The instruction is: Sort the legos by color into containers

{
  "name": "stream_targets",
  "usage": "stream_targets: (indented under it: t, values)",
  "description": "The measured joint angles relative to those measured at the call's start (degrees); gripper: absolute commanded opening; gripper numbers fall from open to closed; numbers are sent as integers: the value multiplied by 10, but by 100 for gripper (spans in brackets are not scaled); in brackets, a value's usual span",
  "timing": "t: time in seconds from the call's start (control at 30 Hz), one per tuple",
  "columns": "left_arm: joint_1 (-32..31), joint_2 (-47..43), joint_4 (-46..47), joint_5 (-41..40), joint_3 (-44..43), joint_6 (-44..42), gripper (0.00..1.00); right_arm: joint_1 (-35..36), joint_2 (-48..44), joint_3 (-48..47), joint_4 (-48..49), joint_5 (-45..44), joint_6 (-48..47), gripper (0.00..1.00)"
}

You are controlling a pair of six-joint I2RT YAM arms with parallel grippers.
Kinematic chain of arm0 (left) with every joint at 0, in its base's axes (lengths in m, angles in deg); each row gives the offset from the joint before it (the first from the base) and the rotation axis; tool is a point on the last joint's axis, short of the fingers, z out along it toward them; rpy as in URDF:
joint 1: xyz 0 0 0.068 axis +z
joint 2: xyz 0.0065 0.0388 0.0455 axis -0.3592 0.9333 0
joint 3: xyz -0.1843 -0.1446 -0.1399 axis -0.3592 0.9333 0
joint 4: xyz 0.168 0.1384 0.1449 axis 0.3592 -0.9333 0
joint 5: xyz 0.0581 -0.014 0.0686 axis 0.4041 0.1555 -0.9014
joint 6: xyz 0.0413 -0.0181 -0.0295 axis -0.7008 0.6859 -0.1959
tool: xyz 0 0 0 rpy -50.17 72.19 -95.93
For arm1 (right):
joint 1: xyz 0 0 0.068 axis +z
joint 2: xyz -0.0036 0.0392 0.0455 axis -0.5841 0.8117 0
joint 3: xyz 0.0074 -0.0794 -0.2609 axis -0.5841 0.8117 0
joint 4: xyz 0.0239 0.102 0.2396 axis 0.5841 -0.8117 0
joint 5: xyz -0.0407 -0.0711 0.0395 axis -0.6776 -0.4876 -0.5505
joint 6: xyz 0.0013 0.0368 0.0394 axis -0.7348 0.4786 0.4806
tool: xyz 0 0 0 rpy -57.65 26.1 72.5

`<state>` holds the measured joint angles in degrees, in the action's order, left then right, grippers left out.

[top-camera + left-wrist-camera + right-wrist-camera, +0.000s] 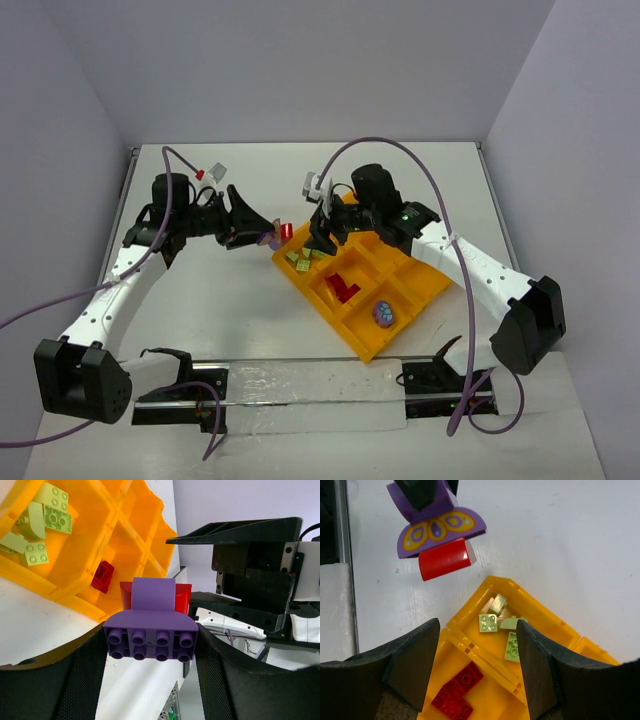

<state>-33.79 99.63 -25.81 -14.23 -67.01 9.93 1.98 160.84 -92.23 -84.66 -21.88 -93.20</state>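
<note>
Left gripper (265, 237): jaws clamped on purple brick (150, 632), its long axis spanning finger to finger, studs facing back at the wrist. Red piece (445, 560) stuck to its far side; yellow wing print on one purple face. Orange tray (370, 350) corner lies just beyond the tips, with bare table showing between. Right gripper (322, 238): jaws apart, gripping nothing, above the corner compartment's yellow-green legos (488, 622).

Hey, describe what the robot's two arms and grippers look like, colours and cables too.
The left arm and right arm have white links, black joints and black motor blocks. The left gripper and right gripper are black with broad wedge-shaped fingers. A purple cable trails from each wrist.
</note>
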Motion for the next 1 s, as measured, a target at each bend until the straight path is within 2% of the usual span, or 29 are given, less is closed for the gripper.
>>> stream_targets:
  t: [0.43, 1.0]
  values:
    - [5, 2, 7, 23, 15, -9, 0, 23, 50, -59, 2, 46, -66, 69]
    - [5, 2, 11, 26, 17, -11, 0, 68, 86, -78, -20, 52, -80, 65]
